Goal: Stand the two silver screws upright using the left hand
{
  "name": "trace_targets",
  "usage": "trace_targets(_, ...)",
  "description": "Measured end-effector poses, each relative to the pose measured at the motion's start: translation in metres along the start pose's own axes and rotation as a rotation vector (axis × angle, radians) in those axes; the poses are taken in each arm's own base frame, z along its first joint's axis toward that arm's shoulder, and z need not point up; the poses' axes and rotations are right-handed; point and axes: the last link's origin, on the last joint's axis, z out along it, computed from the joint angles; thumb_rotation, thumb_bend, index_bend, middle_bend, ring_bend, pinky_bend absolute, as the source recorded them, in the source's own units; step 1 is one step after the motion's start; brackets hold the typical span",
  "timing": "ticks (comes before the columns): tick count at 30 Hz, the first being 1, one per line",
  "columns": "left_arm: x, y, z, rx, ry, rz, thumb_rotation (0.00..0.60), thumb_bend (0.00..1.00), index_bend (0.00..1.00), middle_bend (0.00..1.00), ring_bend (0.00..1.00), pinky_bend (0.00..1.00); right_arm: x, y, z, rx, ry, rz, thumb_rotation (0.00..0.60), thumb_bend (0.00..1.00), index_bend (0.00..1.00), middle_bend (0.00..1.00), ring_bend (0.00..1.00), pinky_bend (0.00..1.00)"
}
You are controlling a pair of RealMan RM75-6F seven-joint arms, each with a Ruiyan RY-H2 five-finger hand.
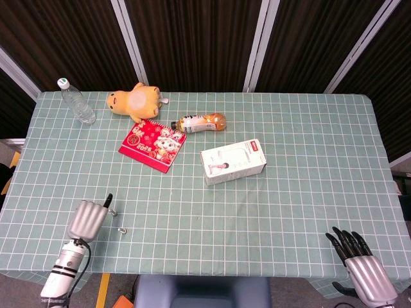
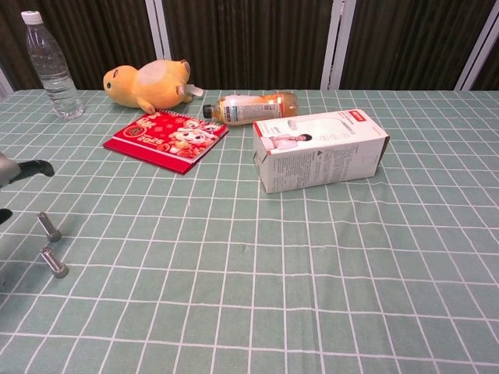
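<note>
Two small silver screws sit near the table's front left. The farther screw (image 2: 48,227) (image 1: 113,210) is free of the hand and looks tilted; I cannot tell whether it stands on its head. The nearer screw (image 2: 54,263) (image 1: 121,230) stands upright on its head. My left hand (image 1: 87,219) is just left of both, holding nothing, with one dark fingertip (image 2: 33,167) showing at the chest view's left edge. My right hand (image 1: 359,264) hangs beyond the front right edge with its fingers spread and nothing in them.
A white carton (image 2: 320,149) lies mid-table. Behind it are an orange drink bottle (image 2: 251,107) on its side, a red booklet (image 2: 167,134), a yellow plush toy (image 2: 148,82) and an upright water bottle (image 2: 51,65). A green checked cloth (image 2: 312,265) covers the table.
</note>
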Motion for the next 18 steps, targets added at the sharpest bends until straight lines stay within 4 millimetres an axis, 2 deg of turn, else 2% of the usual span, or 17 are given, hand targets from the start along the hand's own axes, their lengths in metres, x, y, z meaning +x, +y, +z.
trace_targets(1, 0.001, -0.004, -0.004, 0.001, 0.003, -0.024, 0.600, 0.41, 0.01, 0.26, 0.27, 0.42, 0.000, 0.000, 0.000, 0.000, 0.002, -0.001, 0.600, 0.16, 0.00, 0.00, 0.00, 0.00)
trace_targets(2, 0.002, -0.009, -0.010, -0.001, 0.009, -0.068, 0.600, 0.41, 0.00, 0.14, 0.12, 0.27, 0.000, 0.000, 0.000, 0.001, 0.004, -0.001, 0.600, 0.16, 0.00, 0.00, 0.00, 0.00)
trace_targets(3, 0.002, -0.012, -0.015, -0.002, 0.014, -0.109, 0.600, 0.41, 0.00, 0.06, 0.04, 0.18, 0.000, -0.001, 0.000, 0.001, 0.006, -0.002, 0.600, 0.16, 0.00, 0.00, 0.00, 0.00)
trace_targets(5, 0.002, -0.021, -0.027, -0.003, 0.028, -0.226, 0.600, 0.40, 0.00, 0.01, 0.00, 0.11, 0.000, -0.002, 0.000, 0.002, 0.014, -0.003, 0.600, 0.16, 0.00, 0.00, 0.00, 0.00)
trace_targets(9, -0.002, -0.038, -0.056, 0.002, 0.067, -0.509, 0.600, 0.37, 0.00, 0.00, 0.00, 0.05, -0.002, -0.002, 0.004, 0.003, 0.042, -0.009, 0.600, 0.16, 0.00, 0.00, 0.00, 0.00)
trace_targets(14, -0.003, -0.059, -0.095, -0.028, 0.137, -0.786, 0.600, 0.37, 0.00, 0.00, 0.00, 0.04, -0.004, -0.001, 0.009, -0.006, 0.070, -0.019, 0.600, 0.16, 0.00, 0.00, 0.00, 0.00)
trace_targets(18, -0.006, -0.069, -0.113, -0.031, 0.141, -0.871, 0.600, 0.37, 0.00, 0.00, 0.00, 0.04, -0.003, -0.001, 0.009, -0.011, 0.080, -0.019, 0.600, 0.16, 0.00, 0.00, 0.00, 0.00)
